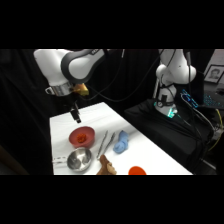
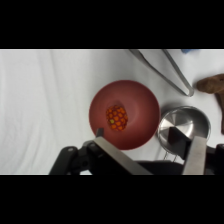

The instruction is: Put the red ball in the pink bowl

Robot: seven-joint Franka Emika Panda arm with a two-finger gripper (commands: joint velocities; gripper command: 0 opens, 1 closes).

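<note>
The pink bowl (image 2: 124, 114) sits on the white table, and the small red ball (image 2: 116, 117) lies inside it near the middle. My gripper (image 2: 137, 135) hangs above the bowl's near rim, open, with nothing between its fingers. One fingertip (image 2: 100, 133) shows over the bowl's edge, and the other finger (image 2: 196, 155) stands over the metal bowl. In the side view the gripper (image 1: 76, 117) is high above the pink bowl (image 1: 81, 135).
A shiny metal bowl (image 2: 183, 126) stands right beside the pink bowl. Metal tongs (image 1: 105, 142) lie to its right, then a blue object (image 1: 120, 142). A brown object (image 1: 105, 166) and a larger red-orange round thing (image 1: 136, 171) sit at the front edge.
</note>
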